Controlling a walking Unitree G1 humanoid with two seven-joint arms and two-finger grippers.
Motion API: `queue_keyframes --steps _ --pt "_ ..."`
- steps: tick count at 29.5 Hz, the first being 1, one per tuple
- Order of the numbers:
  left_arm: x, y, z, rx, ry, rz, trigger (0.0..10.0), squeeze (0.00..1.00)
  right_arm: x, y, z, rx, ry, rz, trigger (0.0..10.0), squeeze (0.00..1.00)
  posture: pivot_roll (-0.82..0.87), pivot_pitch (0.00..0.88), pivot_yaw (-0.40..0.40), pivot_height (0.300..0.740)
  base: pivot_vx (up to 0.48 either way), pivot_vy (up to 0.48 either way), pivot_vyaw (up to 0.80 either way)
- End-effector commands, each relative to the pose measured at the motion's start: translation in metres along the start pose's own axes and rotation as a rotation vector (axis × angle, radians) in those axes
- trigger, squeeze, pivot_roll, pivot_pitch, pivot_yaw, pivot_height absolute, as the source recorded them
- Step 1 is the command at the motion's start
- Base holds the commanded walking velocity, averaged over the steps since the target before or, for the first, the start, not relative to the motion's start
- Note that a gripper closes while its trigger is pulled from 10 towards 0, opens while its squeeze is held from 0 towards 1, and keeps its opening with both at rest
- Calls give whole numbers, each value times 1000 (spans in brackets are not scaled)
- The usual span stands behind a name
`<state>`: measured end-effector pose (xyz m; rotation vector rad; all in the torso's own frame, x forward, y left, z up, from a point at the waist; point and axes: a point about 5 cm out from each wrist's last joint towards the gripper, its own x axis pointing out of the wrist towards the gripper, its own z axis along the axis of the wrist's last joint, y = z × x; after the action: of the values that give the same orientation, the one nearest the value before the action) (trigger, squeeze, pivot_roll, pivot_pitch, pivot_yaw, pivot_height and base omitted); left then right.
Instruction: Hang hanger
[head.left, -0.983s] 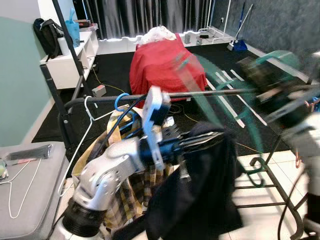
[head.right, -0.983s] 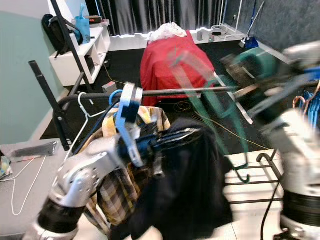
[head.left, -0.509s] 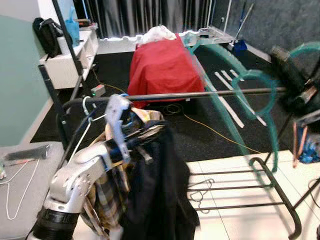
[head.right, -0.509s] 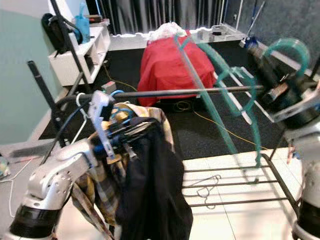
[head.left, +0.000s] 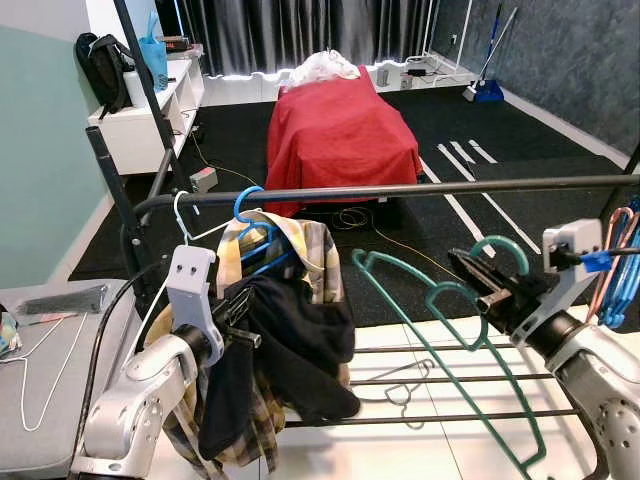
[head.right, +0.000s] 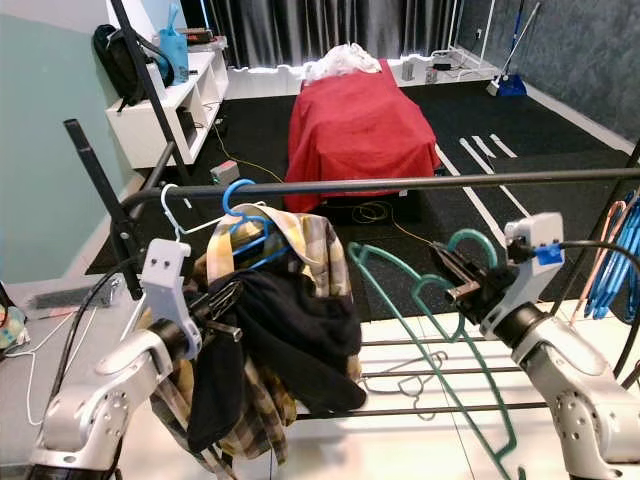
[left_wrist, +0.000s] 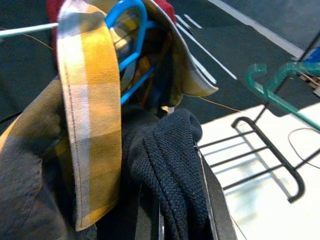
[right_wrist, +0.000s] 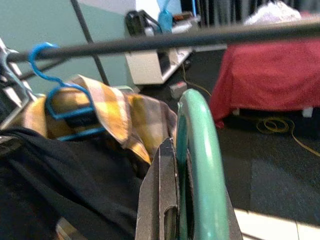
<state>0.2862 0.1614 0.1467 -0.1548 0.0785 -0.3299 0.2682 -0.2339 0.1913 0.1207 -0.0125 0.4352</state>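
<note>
Left hand (left_wrist: 182, 220) pinches black knit cloth (left_wrist: 167, 170), lower centre. Yellow plaid shirt (left_wrist: 92, 115) on blue hanger (left_wrist: 131, 30), upper left. Green hanger (left_wrist: 280, 87) at right.

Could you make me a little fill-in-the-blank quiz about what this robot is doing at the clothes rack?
1. The right gripper holds a hanger coloured ____.
2. The left gripper grips a ____ garment.
3. The plaid shirt hangs on a ____ hanger on the rail.
4. Beyond the rail stands something draped in a ____ cloth.

Missing words: green; black; blue; red
</note>
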Motion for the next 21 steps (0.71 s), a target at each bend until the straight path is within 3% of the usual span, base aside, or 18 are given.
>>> queue_keyframes --steps 1,5,7,11,21 --pt "-3 8 -3 -10 -11 52 10000 0 0 -5 -8 10 21 -44 10000 0 -109 0 44 740 -379 0 0" --pt "-5 14 -11 -9 3 95 10000 0 -2 -16 -33 21 88 -127 10000 0 -86 0 39 740 -393 0 0" --pt "-5 14 -11 -9 3 95 10000 0 -2 -16 -33 21 88 -127 10000 0 -86 0 39 740 -390 0 0" --pt "-11 24 -30 -25 39 155 10000 0 -7 -21 -61 66 143 -157 10000 0 -79 0 31 740 -392 0 0" --pt "-7 27 -47 -37 66 186 10000 0 -11 -28 -81 74 194 -190 10000 0 -98 0 22 740 -433 0 0"
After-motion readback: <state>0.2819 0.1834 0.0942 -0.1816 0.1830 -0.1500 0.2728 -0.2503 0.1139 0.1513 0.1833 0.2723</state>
